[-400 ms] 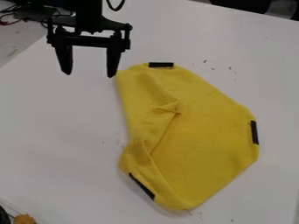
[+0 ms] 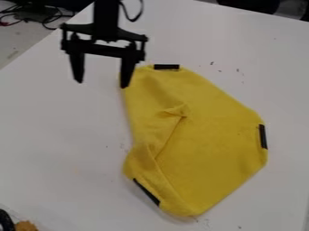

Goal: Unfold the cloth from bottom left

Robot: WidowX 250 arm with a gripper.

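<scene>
I have the gripper at the upper left, its fingers spread wide with nothing between them. One fingertip overlaps the cloth's upper left edge from where I watch, though whether it touches I can't tell. I'd call this the approach: nothing is pinched yet and the fold is still to be opened. The yellow cloth lies around the middle of the table, its left part doubled over, a crease running down from a small raised pucker toward the lower edge. Next I need to come down toward the middle of the cloth, by the raised pucker, pinch only the top layer and draw it outward to the left. (Catch both layers and I'd just drag the whole thing along.) Three dark strips sit at the lower left, the top and the right edge.

As for the surface, a brownish lump and something black sit in the bottom left corner; the pale table has dark specks beyond the cloth. In the room, cables tangle at the far left, and dark shapes stand past the table at the upper right.
</scene>
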